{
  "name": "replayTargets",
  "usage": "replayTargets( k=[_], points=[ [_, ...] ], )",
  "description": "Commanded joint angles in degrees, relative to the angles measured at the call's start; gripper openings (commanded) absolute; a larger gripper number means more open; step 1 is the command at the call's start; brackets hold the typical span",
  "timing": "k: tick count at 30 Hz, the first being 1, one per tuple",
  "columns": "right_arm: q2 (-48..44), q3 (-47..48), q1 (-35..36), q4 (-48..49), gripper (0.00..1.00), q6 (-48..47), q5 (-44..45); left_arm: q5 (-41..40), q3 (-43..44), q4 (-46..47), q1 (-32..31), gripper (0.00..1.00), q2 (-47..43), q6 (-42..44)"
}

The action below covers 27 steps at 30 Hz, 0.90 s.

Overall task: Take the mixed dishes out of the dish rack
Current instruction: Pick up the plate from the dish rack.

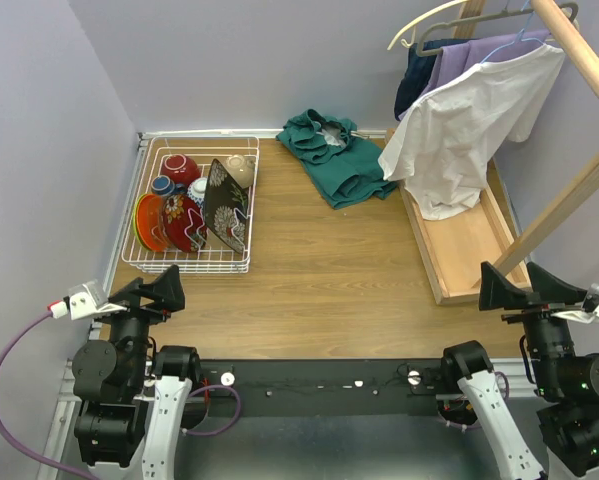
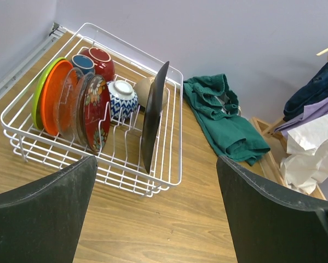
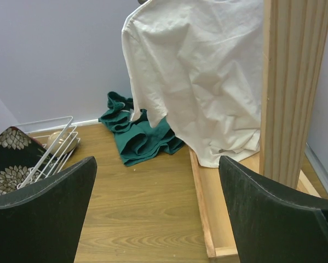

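lavender walls [image 1: 59,120] close round a wooden table [image 1: 329,270] on three sides. along its right edge runs a long wooden tray [image 1: 474,250] bearing a timber clothes stand [image 1: 579,55], from which a white shirt [image 1: 469,120] hangs. a crumpled green garment [image 1: 334,160] lies at the far middle.

the dish rack [image 1: 184,268] sits in the far left corner, well apart from the tray and seemingly full, so i judge the unloading has not begun. a black square plate [image 2: 153,118] stands on edge at the rack's right side. at its left side stand a red patterned dish [image 2: 95,112], an orange plate [image 2: 54,101] and a lime-green plate [image 2: 39,93], packed close. behind them are a blue-white bowl [image 2: 121,97], a beige bowl [image 2: 144,90], a red cup [image 2: 101,60] and a dark-blue mug [image 2: 82,63].

the left gripper [image 2: 156,181] hovers at the near edge with its jaws spread wide and nothing between them. the rack lies straight ahead of it and below. the right gripper [image 3: 157,181] is just as wide and bare. it faces the tray side, and only a corner of the rack shows at its far left.

the left arm is clearly nearer. the upright plates run edge-on away from it, near to far, with their faces to either side. a grasp would probably come down over a top rim, one finger on each face.
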Motion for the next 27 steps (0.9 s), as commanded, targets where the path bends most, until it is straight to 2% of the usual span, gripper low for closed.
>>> replayTargets(
  k=[1, 15, 19, 27],
  points=[
    [0.9, -0.6, 0.3, 1.5, 1.0, -1.3, -0.6, 0.3, 0.4, 1.6, 0.4, 0.99, -0.9, 0.9],
    [-0.8, -3.5, 0.4, 4.5, 1.0, -1.1, -5.3, -0.6, 8.3, -2.5, 0.4, 0.99, 15.9, 5.7],
    [-1.8, -4.0, 1.9, 4.9, 1.0, -1.3, -5.9, -1.7, 13.8, -4.4, 0.4, 0.99, 24.1, 6.2],
    [-0.7, -4.8, 6.6, 5.7, 1.0, -1.1, -6.2, 3.5, 22.0, -4.5, 0.3, 0.99, 40.6, 9.3]
  ],
)
